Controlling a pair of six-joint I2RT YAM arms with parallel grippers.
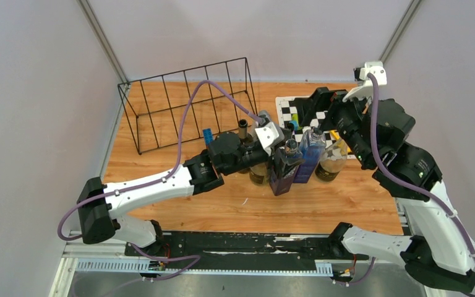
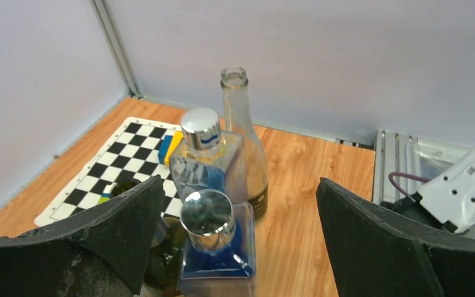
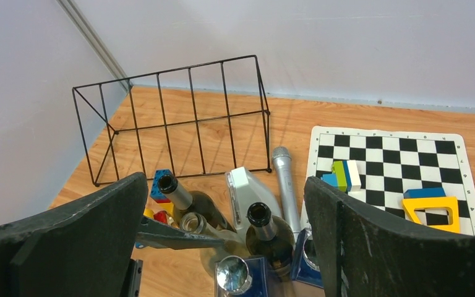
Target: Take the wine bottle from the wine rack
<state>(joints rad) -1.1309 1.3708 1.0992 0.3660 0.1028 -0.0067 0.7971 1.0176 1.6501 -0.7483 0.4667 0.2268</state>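
Judging by the empty rack [image 3: 192, 121], removal is taken as done: the bottles [image 3: 263, 232] are stood clustered on the table [image 1: 321, 204], near the rack. The left gripper [image 2: 241, 198] and right gripper [image 3: 226, 192] are spread wide, nothing held.

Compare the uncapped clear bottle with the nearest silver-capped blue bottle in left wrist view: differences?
Mouth: the clear bottle is open; the blue bottle has a silver cap. Shape: the clear bottle has a long slim neck and round body; the blue bottle is square-shouldered and short-necked. Both stand upright on the table, outside the wine rack.
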